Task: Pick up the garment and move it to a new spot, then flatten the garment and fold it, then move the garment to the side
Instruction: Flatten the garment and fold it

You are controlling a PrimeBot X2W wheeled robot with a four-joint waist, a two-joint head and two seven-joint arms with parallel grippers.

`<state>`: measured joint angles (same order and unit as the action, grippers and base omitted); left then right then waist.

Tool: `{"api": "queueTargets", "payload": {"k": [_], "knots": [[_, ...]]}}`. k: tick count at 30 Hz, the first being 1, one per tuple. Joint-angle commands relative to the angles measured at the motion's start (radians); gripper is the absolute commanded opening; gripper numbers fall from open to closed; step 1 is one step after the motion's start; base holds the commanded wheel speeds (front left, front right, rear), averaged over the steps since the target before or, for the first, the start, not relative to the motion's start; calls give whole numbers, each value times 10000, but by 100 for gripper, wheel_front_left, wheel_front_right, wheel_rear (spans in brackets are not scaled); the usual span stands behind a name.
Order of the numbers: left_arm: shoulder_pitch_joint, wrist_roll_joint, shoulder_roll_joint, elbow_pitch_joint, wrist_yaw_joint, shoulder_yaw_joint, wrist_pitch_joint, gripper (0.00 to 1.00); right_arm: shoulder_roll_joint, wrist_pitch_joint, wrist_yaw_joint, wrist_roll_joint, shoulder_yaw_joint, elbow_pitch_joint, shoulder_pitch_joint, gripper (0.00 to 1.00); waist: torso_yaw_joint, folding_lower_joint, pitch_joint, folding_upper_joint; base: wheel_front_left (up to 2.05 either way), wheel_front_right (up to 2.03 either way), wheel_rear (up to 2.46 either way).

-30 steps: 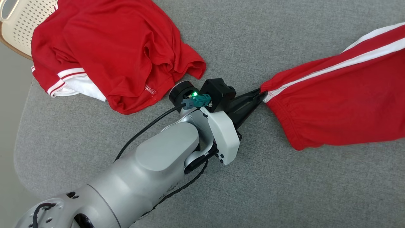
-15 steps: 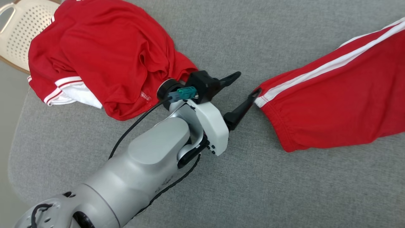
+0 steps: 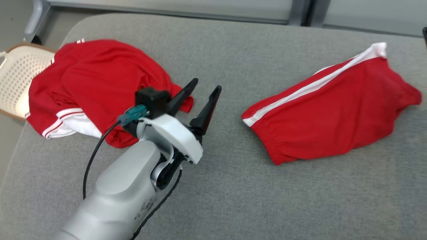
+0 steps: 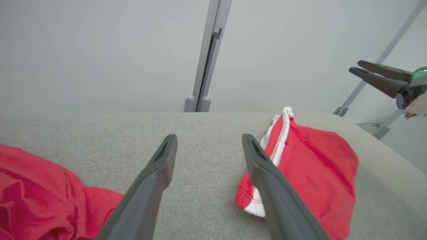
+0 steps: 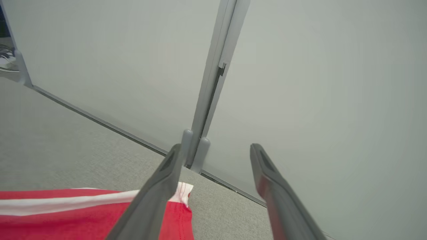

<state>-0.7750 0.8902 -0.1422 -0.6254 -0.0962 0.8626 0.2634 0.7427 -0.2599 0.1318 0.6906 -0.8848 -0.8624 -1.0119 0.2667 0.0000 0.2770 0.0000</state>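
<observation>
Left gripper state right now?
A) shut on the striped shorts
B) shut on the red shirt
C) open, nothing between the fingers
C: the left gripper has its fingers spread with bare grey cushion between them. The striped shorts lie apart on its right side and the red shirt on its left.

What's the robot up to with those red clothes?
It is handling laundry on a grey cushion. Its left gripper hangs open and empty between a heap of red clothes and a pair of red shorts lying apart. The right gripper is open too, over the shorts' far end. Neither holds anything.
</observation>
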Motion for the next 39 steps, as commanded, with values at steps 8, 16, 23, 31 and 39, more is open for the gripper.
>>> {"api": "queueTargets", "payload": {"k": [8, 16, 23, 31, 39], "knots": [[2035, -1102, -170, 1315, 380, -2501, 16, 100, -1228, -46, -20, -594, 3622, 2188, 3241, 100, -921, 0, -1246, 0, 0, 0, 0], [4118, -2851, 491, 2600, 415, -5038, 9, 100, -2897, -47, -14, -2306, 6334, 4312, 6418, 100, -1256, 0, -1755, 0, 0, 0, 0], [5585, -4151, 877, 3058, 211, -6031, 9, 100, -4175, -50, -12, -3450, 7389, 5081, 8306, 100, -1343, 0, -1887, 0, 0, 0, 0], [6104, -3971, 895, 3350, 261, -5888, 11, 100, -4666, -48, -12, -3809, 7873, 5117, 8814, 100, -1268, 0, -1776, 0, 0, 0, 0], [6002, -3926, 899, 3406, 278, -5566, 11, 100, -4854, 474, -12, -2393, 8379, 4421, 8321, 100, -870, 0, -1590, 0, 0, 0, 0]]}}
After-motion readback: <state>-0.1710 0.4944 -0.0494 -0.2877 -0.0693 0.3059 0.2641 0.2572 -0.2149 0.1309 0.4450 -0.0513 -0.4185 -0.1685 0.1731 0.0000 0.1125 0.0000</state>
